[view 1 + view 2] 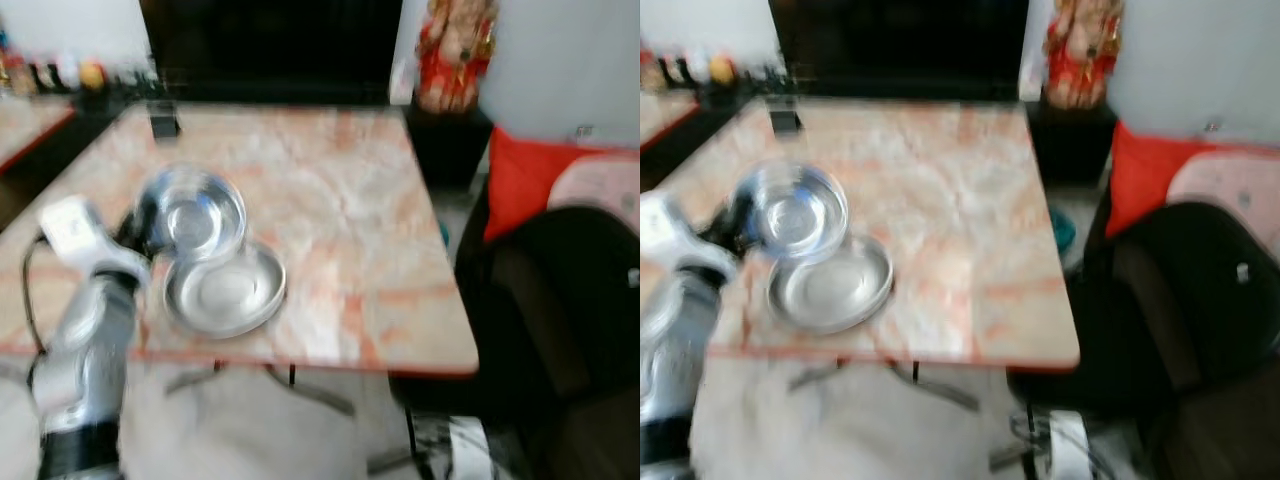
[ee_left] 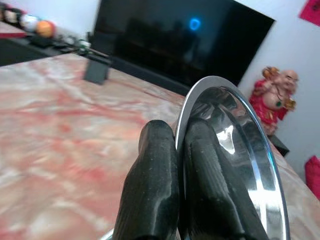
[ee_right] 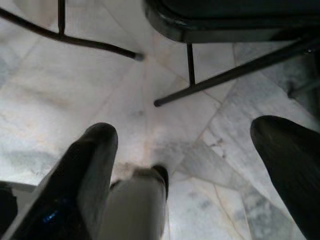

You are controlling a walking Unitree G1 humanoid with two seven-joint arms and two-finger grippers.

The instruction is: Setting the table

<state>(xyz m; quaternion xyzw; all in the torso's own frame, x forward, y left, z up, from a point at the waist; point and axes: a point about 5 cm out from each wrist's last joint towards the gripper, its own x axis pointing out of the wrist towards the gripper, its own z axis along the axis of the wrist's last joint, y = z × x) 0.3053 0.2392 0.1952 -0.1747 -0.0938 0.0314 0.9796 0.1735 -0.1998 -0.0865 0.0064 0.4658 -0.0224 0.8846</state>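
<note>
With left tool (image 2: 175, 150) clenched on the rim of the steel bowl (image 1: 197, 212), at ten o'clock touching or just above the plate (image 1: 226, 291) on the worktop (image 1: 350, 200): lower level onto bare marble clear of the plate before letting go; right tool (image 3: 190, 165) spread, idle over floor.

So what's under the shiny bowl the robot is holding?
The steel bowl, pinched at its rim by the left gripper, overlaps the far edge of a steel plate on the marble table. That covered bit of plate is hidden, so touching or hovering is unclear.
</note>
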